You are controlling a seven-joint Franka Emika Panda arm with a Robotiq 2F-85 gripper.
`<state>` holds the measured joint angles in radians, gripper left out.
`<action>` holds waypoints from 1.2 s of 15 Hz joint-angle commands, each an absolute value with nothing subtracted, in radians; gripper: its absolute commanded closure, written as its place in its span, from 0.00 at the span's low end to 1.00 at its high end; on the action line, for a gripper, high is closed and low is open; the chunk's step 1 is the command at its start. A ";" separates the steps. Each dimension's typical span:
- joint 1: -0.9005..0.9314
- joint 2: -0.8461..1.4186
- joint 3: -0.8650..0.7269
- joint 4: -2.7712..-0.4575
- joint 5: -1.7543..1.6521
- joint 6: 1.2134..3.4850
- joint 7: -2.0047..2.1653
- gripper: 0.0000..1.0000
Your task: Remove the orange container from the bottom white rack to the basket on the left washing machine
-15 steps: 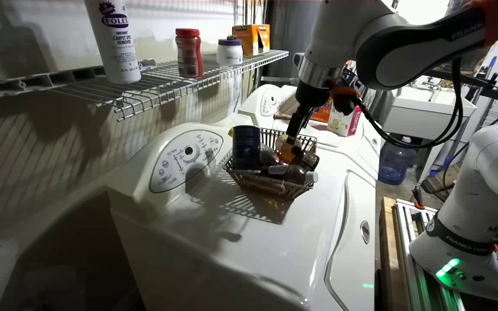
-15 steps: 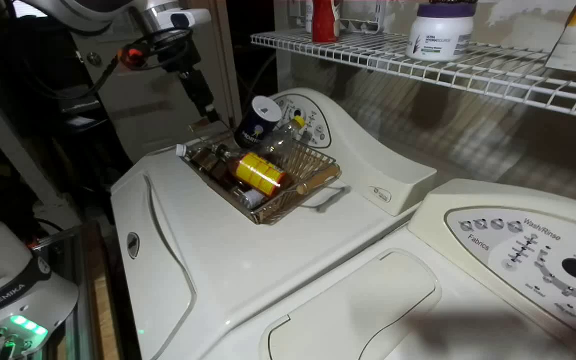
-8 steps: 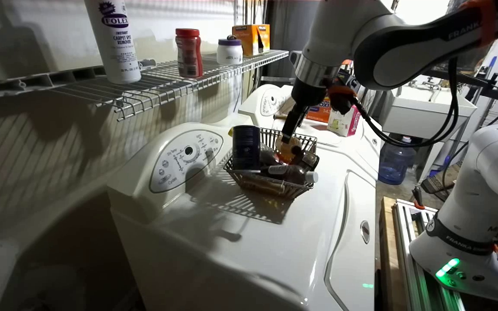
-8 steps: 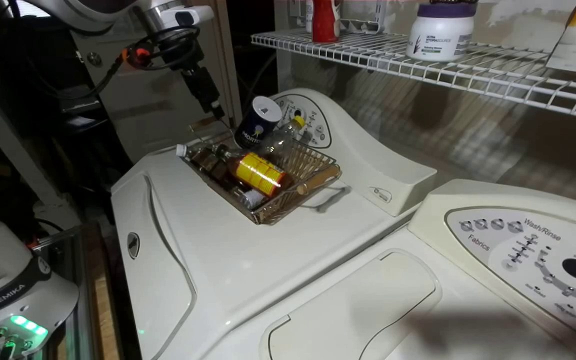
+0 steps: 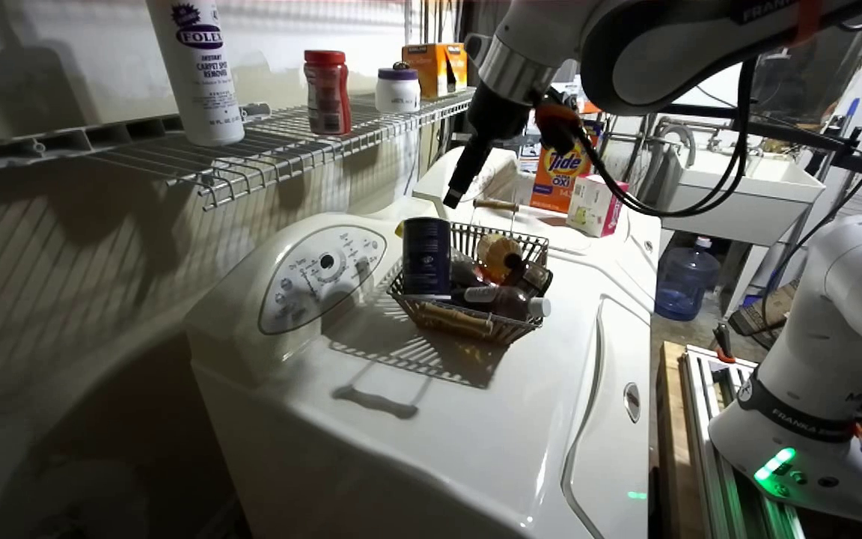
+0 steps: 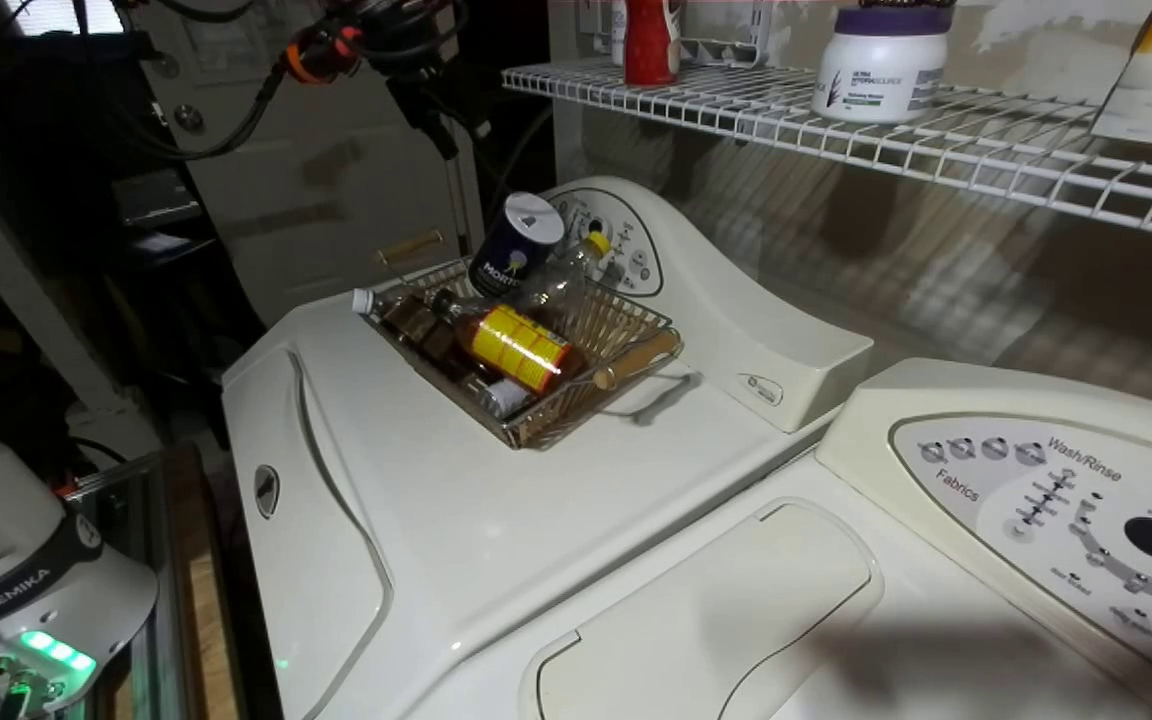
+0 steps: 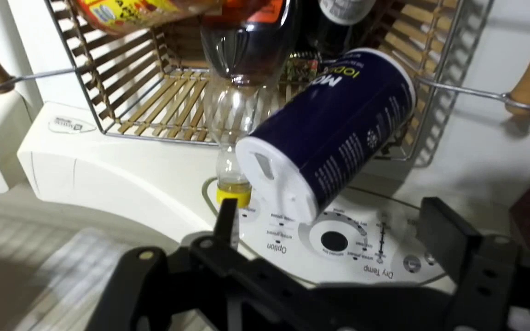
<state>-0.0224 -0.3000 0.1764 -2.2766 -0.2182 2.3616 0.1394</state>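
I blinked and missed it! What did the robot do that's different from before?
The gripper moved up from near the basket, toward the white rack. It's open and empty now; I can't tell whether it let anything go. The basket, the bottles and blue can in it, and the red canister on the rack stayed put.

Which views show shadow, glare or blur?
In an exterior view, the basket casts a slatted shadow on the white machine; in an exterior view, a yellow bottle label shines; in the wrist view, small print on the blue canister blurs.
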 commanded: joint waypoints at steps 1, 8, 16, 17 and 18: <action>0.000 -0.270 0.143 -2.187 -0.225 2.352 0.078 0.00; 0.006 -0.215 0.120 -2.058 -0.190 2.383 0.086 0.00; 0.009 -0.067 0.121 -1.859 -0.226 2.419 0.107 0.00; 0.009 -0.048 0.118 -1.833 -0.230 2.423 0.110 0.00; 0.010 -0.024 0.116 -1.799 -0.233 2.427 0.110 0.00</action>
<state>-0.0053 -0.1096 0.1336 -1.9115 -0.2154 2.4143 0.1045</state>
